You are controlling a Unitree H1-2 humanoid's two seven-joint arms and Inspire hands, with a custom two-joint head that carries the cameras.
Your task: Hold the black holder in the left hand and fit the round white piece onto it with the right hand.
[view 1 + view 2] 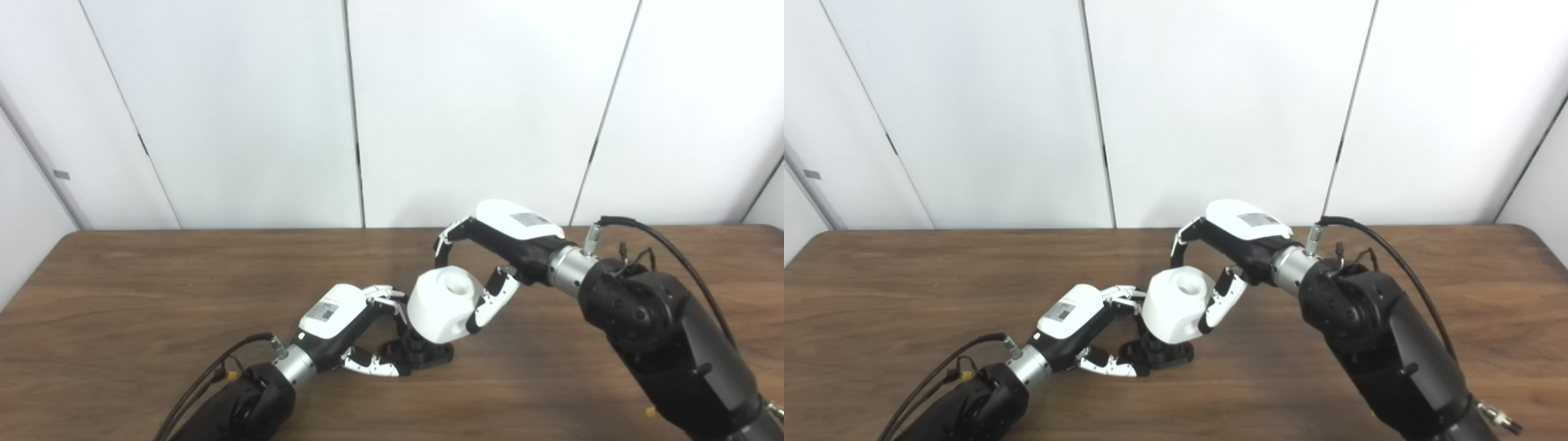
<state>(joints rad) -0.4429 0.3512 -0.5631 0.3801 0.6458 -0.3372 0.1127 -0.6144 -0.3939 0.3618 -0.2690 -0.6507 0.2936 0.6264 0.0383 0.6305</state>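
Note:
The black holder (422,353) stands on the wooden table (122,288) near the front middle, its base flat on the surface. My left hand (361,324) is closed around it, fingers on its far side and thumb low on the near side. The round white piece (442,305), with a hole in its top face, sits tilted on top of the holder's post. My right hand (490,269) grips the piece, fingers curled over its far edge and thumb pressed on its right side. Where piece and post meet is hidden.
White wall panels (245,110) stand behind the table's far edge. Black cables (674,251) trail from both forearms. Bare wood lies to the left and right of the hands.

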